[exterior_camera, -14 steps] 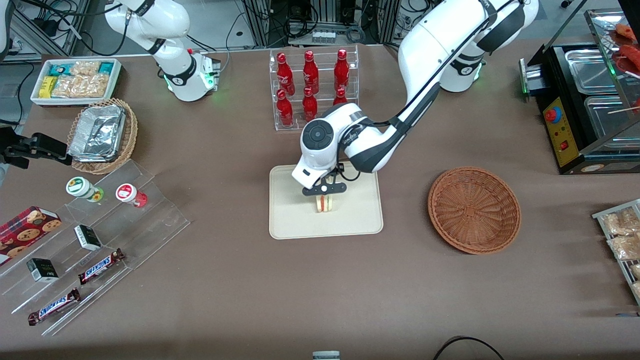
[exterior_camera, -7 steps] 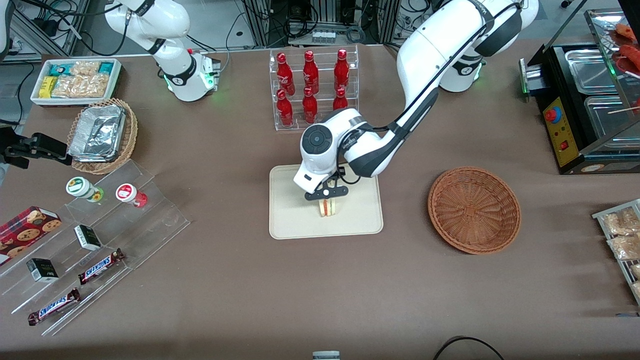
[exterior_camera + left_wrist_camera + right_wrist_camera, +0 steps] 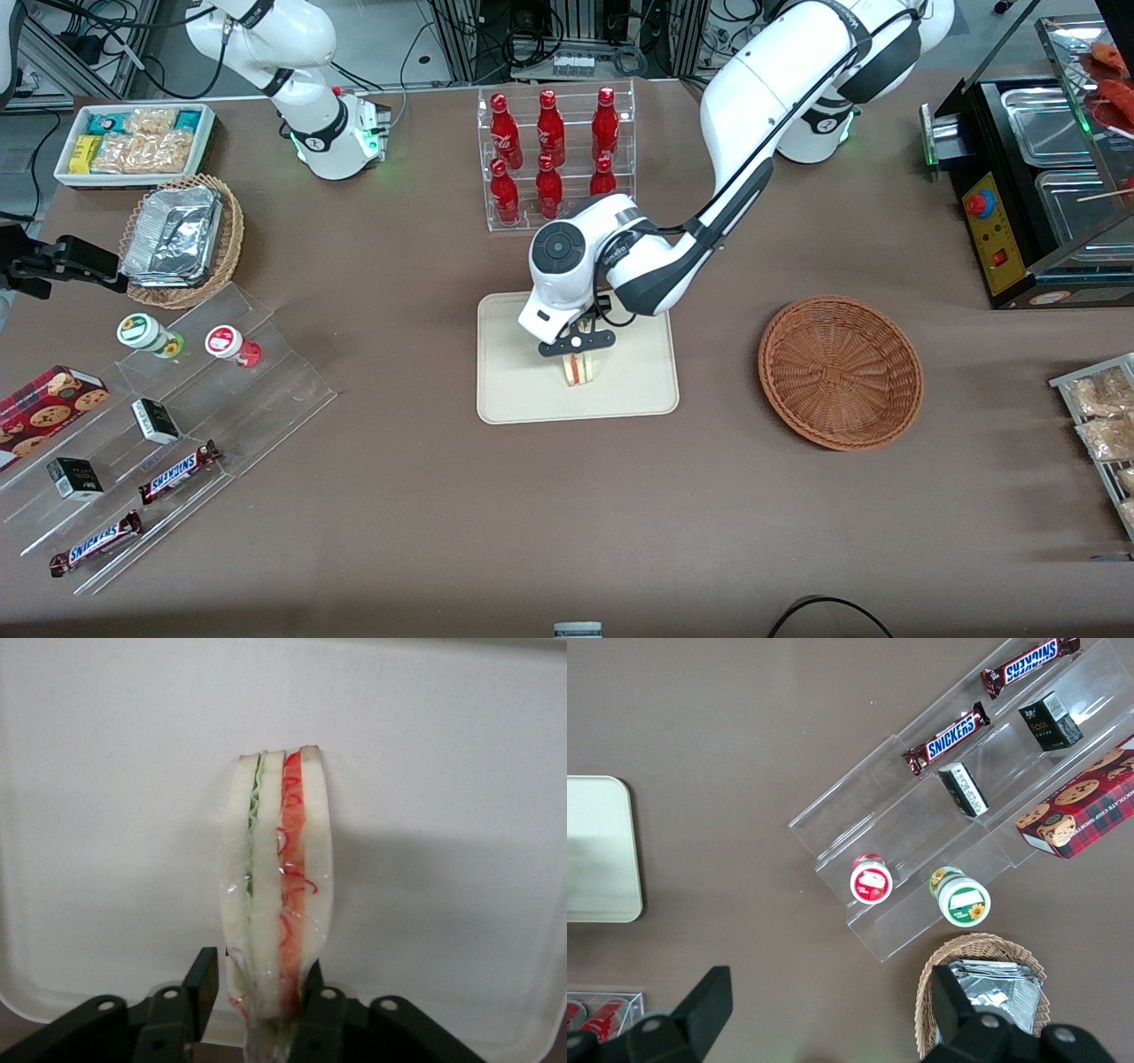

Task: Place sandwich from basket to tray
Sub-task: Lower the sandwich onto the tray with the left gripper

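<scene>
Jaws opening around the sandwich (image 3: 276, 877) is what we see at the gripper (image 3: 578, 347): each finger is beside a bread face of the upright, film-wrapped wedge, which stands over the tray (image 3: 514, 390), at or just above its floor; we cannot tell whether it touches. We judge the risk from here is at release: the narrow wedge could topple, or the wrap could cling to a finger and drag it. Farther toward the working arm's end of the surface, the basket (image 3: 840, 370) holds nothing. The tray carries only the sandwich. Next to the tray stands a rack of red bottles (image 3: 554, 146).
</scene>
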Robot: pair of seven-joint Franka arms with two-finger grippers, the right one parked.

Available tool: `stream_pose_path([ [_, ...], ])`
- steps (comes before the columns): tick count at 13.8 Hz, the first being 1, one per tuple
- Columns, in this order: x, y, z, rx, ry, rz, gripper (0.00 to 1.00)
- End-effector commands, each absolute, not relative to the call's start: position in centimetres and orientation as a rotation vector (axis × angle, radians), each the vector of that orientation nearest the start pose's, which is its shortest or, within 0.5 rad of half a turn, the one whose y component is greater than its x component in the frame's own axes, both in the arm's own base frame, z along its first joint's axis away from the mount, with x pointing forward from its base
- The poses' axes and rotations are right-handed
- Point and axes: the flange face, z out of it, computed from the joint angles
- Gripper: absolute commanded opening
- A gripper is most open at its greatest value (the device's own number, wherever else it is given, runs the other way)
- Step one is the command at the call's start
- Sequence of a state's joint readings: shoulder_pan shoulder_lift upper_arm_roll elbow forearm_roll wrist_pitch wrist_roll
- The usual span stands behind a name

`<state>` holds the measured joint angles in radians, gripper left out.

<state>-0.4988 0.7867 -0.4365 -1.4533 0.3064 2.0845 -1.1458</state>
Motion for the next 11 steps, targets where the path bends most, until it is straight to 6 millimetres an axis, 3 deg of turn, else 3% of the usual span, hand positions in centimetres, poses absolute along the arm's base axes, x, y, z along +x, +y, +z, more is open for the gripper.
stream_pose_path([
  [1,47.7,-53.7,23.9,-3.069,-0.246,0.055,1.0],
  [8,48.3,-53.4,25.3,-3.075,-0.269,0.049,1.0],
  [11,48.2,-53.0,28.3,-3.058,-0.274,0.038,1.0],
])
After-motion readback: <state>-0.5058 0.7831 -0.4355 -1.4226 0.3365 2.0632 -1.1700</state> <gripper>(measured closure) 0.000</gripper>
